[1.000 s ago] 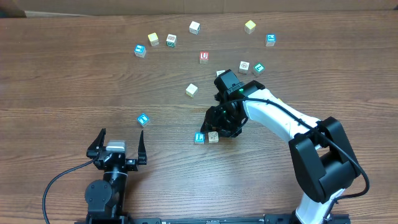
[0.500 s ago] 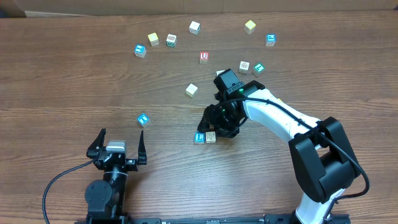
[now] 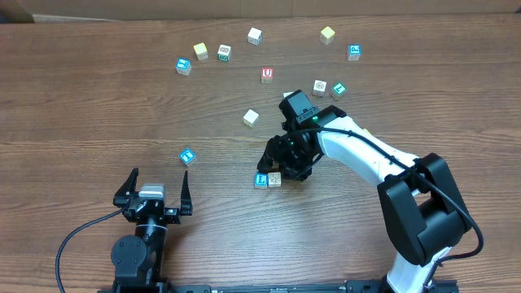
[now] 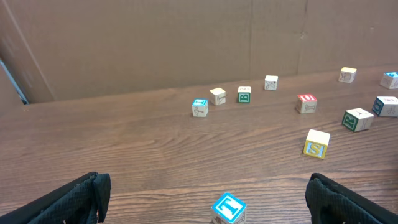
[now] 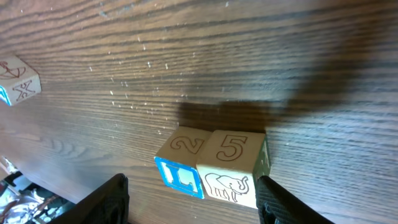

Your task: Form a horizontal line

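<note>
The horizontal line is a short row of two touching cubes: a blue "L" cube (image 3: 261,181) on the left and a tan cube (image 3: 275,179) on the right. In the right wrist view the blue "L" cube (image 5: 180,169) and the tan cube (image 5: 233,163), marked "5" with an elephant, sit side by side. My right gripper (image 3: 285,169) is open and straddles both; its right finger is next to the tan cube's outer side. My left gripper (image 3: 155,190) is open and empty near the front edge, with a blue "T" cube (image 4: 229,208) just ahead of it.
The separate blue "T" cube (image 3: 188,156) lies left of the row. A pale yellow cube (image 3: 251,118) and a red "U" cube (image 3: 267,74) lie behind it. Several more cubes are scattered along the back, among them ones at the left (image 3: 184,66) and right (image 3: 354,52).
My right gripper slid left and pushed the tan cube left until it touches the blue "L" cube. The left arm has not moved.
</note>
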Robot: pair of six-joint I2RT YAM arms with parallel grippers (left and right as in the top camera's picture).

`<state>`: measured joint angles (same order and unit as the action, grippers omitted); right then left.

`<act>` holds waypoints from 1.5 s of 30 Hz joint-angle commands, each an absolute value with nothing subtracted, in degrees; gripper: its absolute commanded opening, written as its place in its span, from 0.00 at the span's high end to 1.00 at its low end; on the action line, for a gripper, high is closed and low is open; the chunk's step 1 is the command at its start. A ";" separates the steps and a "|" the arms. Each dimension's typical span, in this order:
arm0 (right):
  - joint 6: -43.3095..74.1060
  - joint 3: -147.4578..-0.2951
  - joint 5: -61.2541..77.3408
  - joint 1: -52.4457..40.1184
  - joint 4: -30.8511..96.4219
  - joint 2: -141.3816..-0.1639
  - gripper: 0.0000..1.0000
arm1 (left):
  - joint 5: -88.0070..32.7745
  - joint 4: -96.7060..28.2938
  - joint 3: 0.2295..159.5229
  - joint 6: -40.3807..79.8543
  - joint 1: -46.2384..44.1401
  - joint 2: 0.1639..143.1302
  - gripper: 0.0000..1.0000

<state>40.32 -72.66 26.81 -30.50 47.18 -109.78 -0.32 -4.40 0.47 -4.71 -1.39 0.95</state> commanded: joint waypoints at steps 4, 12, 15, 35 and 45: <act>40.53 -72.42 27.49 -31.48 46.39 -108.51 0.33 | 0.03 -4.45 0.27 -5.80 -1.19 0.36 0.00; 40.51 -72.40 22.87 -31.48 45.47 -108.51 0.32 | 0.03 -4.45 0.27 -5.80 -1.19 0.36 0.00; 40.51 -72.42 16.95 -31.48 45.45 -108.51 0.32 | 0.03 -4.45 0.27 -5.80 -1.19 0.36 0.00; 40.51 -72.42 12.23 -31.57 36.47 -108.51 0.96 | 0.03 -4.45 0.27 -5.80 -1.17 0.36 0.01; 40.51 -72.40 12.21 -34.74 39.75 -108.51 0.96 | 0.01 -4.45 0.27 -5.80 -1.17 0.36 0.01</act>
<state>40.51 -72.60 12.67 -33.52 39.81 -109.78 -0.32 -4.40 0.47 -4.71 -1.39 0.95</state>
